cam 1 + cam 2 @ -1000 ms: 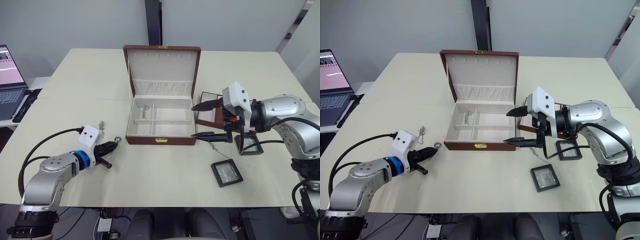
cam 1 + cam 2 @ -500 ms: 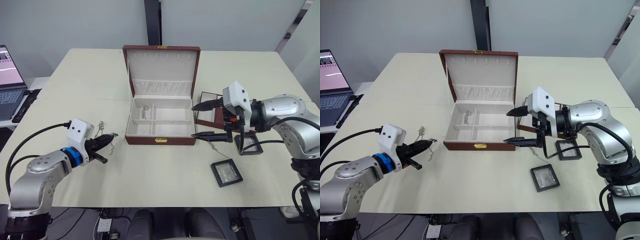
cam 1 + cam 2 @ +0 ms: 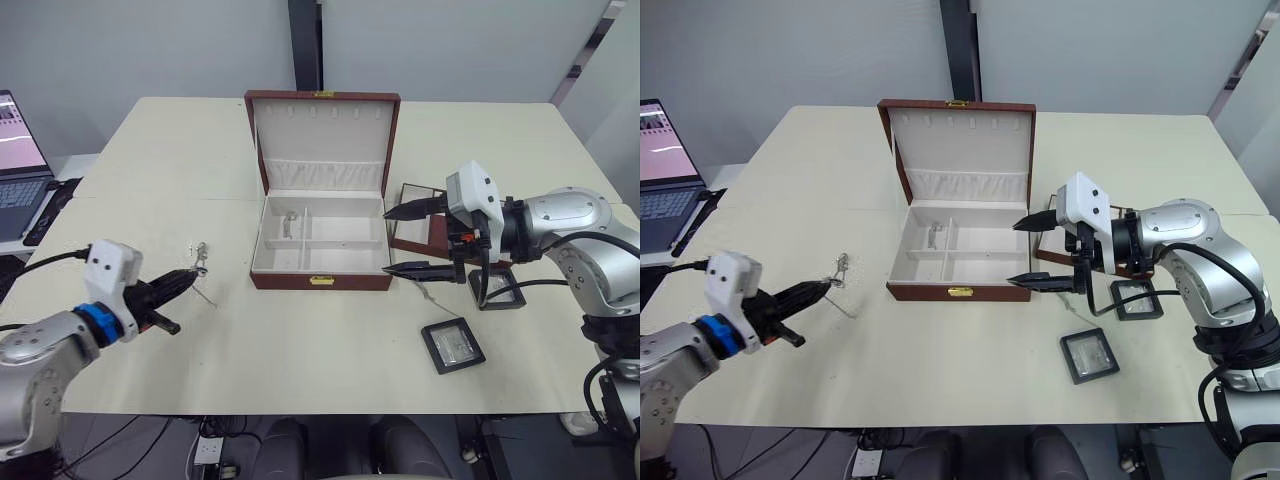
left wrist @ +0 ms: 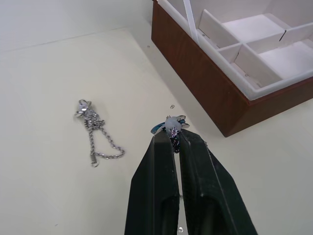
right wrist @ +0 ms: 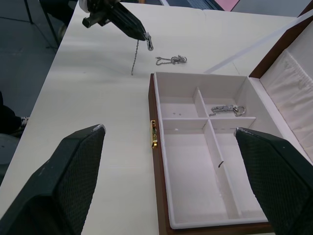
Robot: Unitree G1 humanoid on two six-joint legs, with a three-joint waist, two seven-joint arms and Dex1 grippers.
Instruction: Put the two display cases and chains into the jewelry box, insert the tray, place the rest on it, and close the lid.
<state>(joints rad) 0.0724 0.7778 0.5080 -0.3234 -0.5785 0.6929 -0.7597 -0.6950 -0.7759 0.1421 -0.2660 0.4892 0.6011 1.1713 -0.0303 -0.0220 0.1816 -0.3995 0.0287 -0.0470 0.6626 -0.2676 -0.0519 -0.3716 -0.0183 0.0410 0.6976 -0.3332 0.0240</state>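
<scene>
The jewelry box (image 3: pixel 320 281) stands open at mid-table, its lid (image 3: pixel 323 140) upright, with one chain (image 3: pixel 291 220) in a back compartment. My left gripper (image 3: pixel 188 277) is left of the box, shut on a thin chain (image 5: pixel 138 56) that dangles from its tip above the table. Another chain (image 3: pixel 202 252) lies on the table just beyond it. My right gripper (image 3: pixel 386 243) hovers wide open at the box's right end, holding nothing. One display case (image 3: pixel 453 346) lies at the front right. A second display case (image 3: pixel 500 290) is partly hidden behind the right arm. The tray (image 3: pixel 412 215) lies behind the right gripper.
A laptop (image 3: pixel 18 160) sits on a separate table at the far left. A black cable trails from each arm over the table's front edge.
My left gripper has drawn back to the left, away from the box, lifting a chain off the table. The right arm has stayed still.
</scene>
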